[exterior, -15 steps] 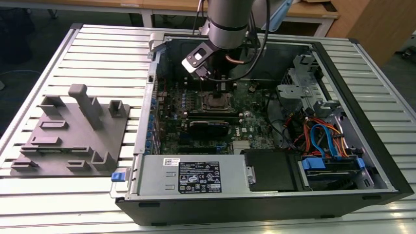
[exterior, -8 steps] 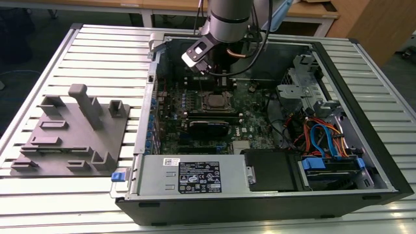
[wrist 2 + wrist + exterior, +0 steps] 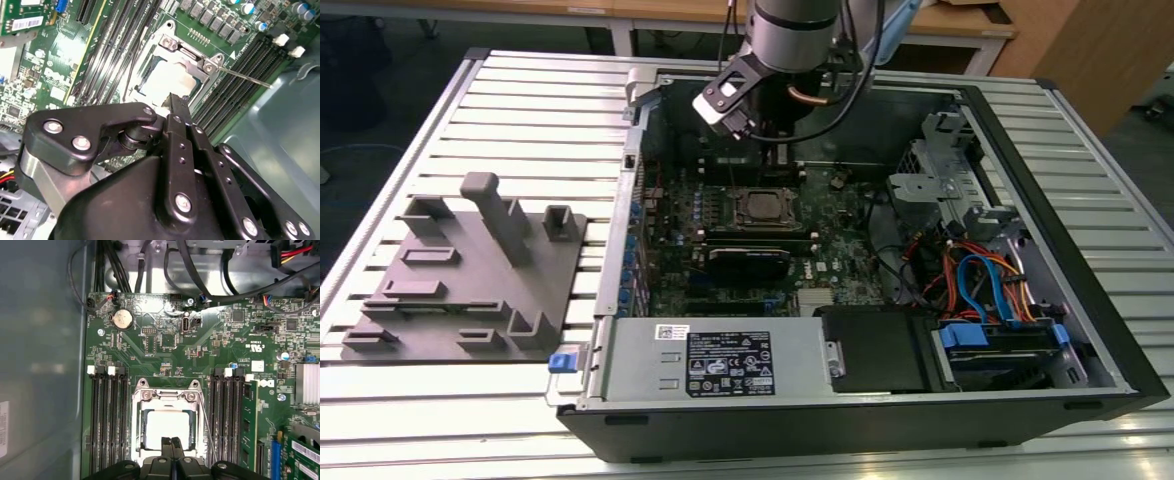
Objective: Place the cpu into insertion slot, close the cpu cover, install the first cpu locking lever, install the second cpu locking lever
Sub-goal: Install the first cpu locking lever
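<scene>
The cpu lies in the insertion slot on the green motherboard, its pale metal top showing through the cut-out. The cpu cover lies flat over it as a silvery frame. One thin wire locking lever runs along the socket's side; in the second wrist view another locking lever sticks out past the socket's corner over the memory slots. My gripper hangs just above the socket's edge, its two black fingers pressed together with nothing between them. In the exterior view the gripper reaches down into the open case.
Black memory slots flank the socket on both sides. Cables and the case wall bound the board. A drive cage with blue and orange wires and the power supply fill the case's near end. A grey fixture sits outside at the exterior view's left.
</scene>
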### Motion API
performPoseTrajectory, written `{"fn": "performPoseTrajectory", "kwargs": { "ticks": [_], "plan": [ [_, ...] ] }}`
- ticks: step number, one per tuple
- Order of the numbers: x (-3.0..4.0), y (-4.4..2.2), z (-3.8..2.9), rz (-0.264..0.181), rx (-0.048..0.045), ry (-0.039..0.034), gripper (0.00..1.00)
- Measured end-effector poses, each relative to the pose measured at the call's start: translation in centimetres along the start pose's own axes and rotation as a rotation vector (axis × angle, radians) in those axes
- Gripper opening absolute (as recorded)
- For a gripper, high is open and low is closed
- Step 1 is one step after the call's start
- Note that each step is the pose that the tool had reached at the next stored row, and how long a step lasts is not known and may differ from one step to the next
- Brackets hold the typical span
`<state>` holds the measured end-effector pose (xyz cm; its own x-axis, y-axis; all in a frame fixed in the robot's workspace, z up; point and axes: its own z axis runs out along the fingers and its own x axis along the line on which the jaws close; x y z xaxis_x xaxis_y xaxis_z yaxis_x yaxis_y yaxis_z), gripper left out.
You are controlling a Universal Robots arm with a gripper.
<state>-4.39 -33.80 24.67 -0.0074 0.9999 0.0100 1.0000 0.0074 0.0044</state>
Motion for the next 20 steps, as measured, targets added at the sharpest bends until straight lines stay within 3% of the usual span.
{"fn": "performPoseTrajectory", "kwargs": {
  "ticks": [8, 20],
  "plan": [
    [0.00, 0.01, -0.04, -0.012, 0.0002, 0.0002, 0.10],
    [0.00, 0.01, -0.02, -0.221, 0.0023, 0.0010, 0.10]
  ]
}}
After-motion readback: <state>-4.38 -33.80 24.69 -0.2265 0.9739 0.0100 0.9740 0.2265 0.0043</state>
